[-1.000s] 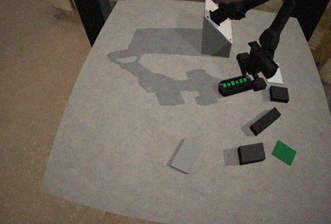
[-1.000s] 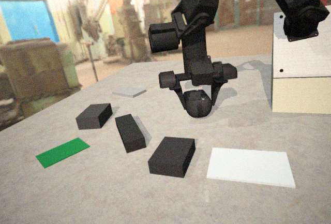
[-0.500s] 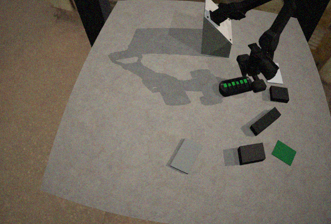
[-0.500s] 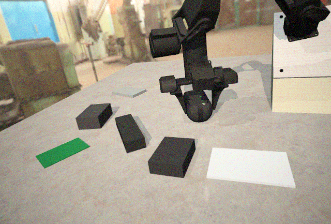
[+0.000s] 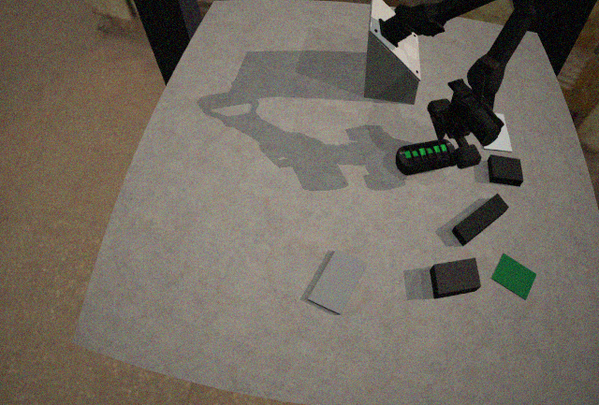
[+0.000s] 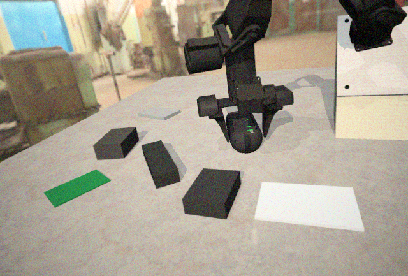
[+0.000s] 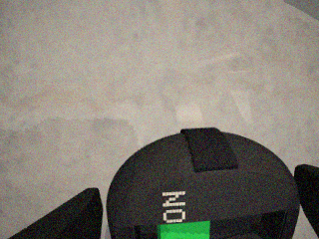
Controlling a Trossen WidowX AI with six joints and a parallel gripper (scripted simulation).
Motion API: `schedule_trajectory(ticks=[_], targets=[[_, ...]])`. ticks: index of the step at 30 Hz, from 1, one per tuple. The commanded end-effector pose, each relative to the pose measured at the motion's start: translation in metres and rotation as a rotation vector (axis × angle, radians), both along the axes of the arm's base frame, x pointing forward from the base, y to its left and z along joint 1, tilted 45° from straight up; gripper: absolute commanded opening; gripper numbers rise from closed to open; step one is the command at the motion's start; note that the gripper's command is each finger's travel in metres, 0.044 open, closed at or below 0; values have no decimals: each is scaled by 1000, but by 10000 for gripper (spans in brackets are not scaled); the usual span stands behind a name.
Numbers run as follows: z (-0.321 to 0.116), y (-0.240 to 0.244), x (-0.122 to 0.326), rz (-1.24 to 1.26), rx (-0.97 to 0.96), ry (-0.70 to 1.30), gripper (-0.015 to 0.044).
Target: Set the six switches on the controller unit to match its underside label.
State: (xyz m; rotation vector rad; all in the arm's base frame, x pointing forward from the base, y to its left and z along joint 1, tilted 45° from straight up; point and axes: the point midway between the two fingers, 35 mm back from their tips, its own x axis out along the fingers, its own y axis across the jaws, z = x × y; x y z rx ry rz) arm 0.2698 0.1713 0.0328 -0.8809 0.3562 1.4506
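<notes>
The dark grey, rounded controller unit [image 5: 411, 166] [image 6: 245, 141] [image 7: 145, 169], right of centre in the top view, lies between spread fingers [image 5: 466, 156] [image 6: 222, 127]. Its label is hidden; whether any switches match, I cannot tell. Withdrawing remains.

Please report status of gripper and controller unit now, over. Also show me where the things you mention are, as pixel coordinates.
Black parallel-jaw gripper [image 6: 247, 134] open, fingers astride unit. Dark grey rounded controller unit [image 5: 425, 163] [image 6: 244, 146] [image 7: 150, 179] on bench, switches upward. Label hidden underneath.
</notes>
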Motion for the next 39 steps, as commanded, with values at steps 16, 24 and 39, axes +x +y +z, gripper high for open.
schedule_trajectory(ticks=[16, 24, 39], targets=[[-10, -63, 9, 1, -1, 0, 440], [-10, -71, 10, 0, 3, -1, 440], [12, -93, 6, -3, -2, -1, 440]])
